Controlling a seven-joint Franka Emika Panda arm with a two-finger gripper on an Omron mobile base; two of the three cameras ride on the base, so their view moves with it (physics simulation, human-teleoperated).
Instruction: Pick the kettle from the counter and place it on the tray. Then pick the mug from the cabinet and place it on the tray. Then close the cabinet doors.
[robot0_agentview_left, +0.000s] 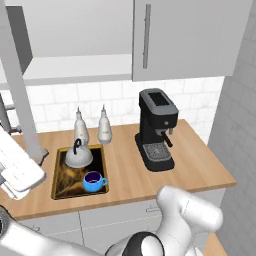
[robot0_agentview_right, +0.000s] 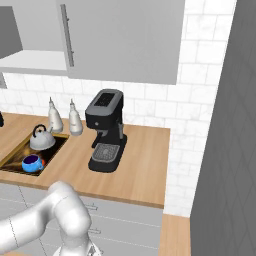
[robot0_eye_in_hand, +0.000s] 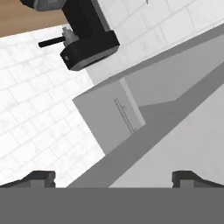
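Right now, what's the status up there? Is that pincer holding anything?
Pincer open, empty, near the left cabinet door. Kettle and mug both on tray. Left door open, right door shut. Nothing blocking.

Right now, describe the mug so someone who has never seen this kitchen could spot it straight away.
Find the long light-brown wooden counter and the flat black-rimmed tray with a brown and gold swirl picture at its left. On the tray's near end sits the small bright blue mug with a dark purple inside, smaller than the squat silver-grey kettle behind it.
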